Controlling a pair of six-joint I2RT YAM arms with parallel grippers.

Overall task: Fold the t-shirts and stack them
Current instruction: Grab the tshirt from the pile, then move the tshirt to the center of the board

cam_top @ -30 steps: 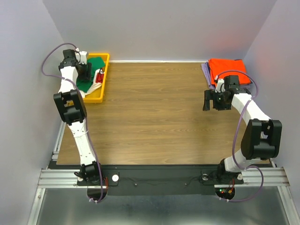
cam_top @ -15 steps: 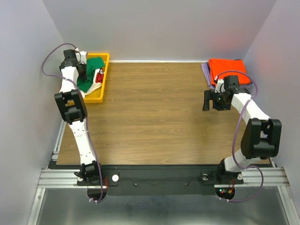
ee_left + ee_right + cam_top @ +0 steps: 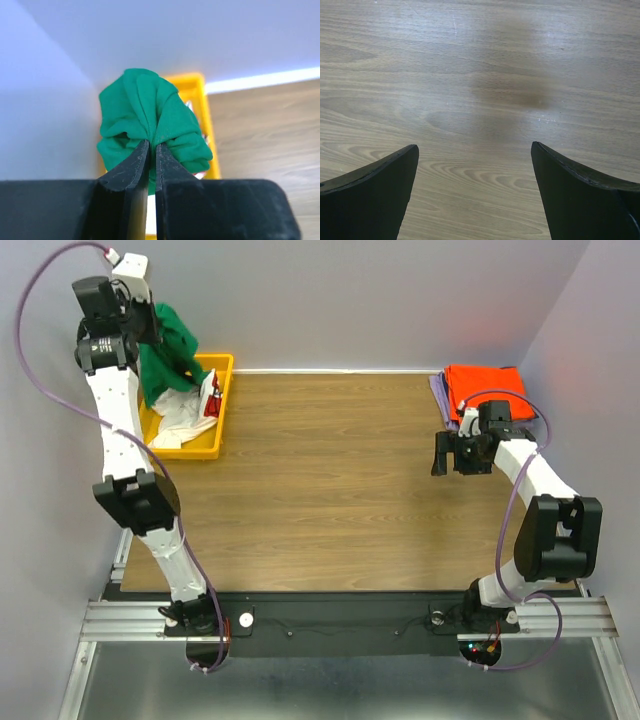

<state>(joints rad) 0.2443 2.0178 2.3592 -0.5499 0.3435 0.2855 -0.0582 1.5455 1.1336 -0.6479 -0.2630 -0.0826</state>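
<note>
My left gripper (image 3: 150, 326) (image 3: 152, 144) is raised high above the yellow bin (image 3: 223, 390) (image 3: 193, 83) and is shut on a bunch of the bright green t-shirt (image 3: 170, 344) (image 3: 150, 110). The shirt hangs crumpled from the fingertips, its lower end still over the bin. White t-shirts with red (image 3: 190, 412) lie in the bin. A folded orange t-shirt (image 3: 485, 386) rests on a pale lavender t-shirt (image 3: 437, 392) at the table's back right. Just in front of that stack, my right gripper (image 3: 452, 458) (image 3: 474, 145) hovers open over bare wood with nothing between its fingers.
The wooden table (image 3: 330, 480) (image 3: 480, 75) spans the space between the two arms. Grey walls close in the left, back and right sides; the left arm reaches up close to the back left corner.
The left gripper closed on the green t-shirt in the bin and lifted it high above the bin. The right arm has not moved.
</note>
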